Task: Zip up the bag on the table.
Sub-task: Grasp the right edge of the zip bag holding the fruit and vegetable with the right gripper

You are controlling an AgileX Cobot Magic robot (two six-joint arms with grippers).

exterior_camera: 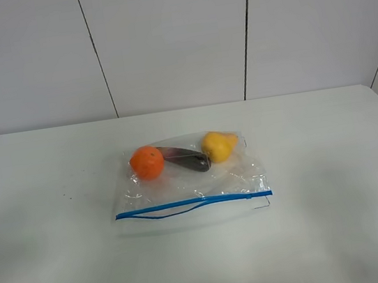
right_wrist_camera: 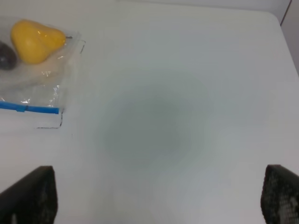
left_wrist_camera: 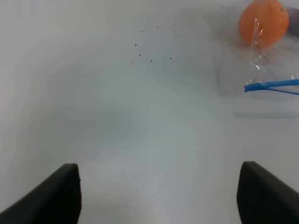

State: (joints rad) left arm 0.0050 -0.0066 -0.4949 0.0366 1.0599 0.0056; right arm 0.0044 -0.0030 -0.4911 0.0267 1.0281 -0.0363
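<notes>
The clear plastic bag (exterior_camera: 189,183) lies in the middle of the white table (exterior_camera: 336,184). It holds an orange (exterior_camera: 147,162), a dark purple oblong item (exterior_camera: 186,159) and a yellow pear-like fruit (exterior_camera: 218,145). Its blue seal strip (exterior_camera: 192,204) runs along the near edge and gapes at the left half. Neither arm shows in the high view. My left gripper (left_wrist_camera: 159,196) is open above bare table, left of the bag's corner (left_wrist_camera: 273,85). My right gripper (right_wrist_camera: 159,198) is open above bare table, right of the bag's other corner (right_wrist_camera: 32,109).
Thin black corner marks (right_wrist_camera: 56,125) sit on the table by the bag's right corner. A few dark specks (left_wrist_camera: 152,59) dot the table left of the bag. A white panelled wall (exterior_camera: 174,38) stands behind the table.
</notes>
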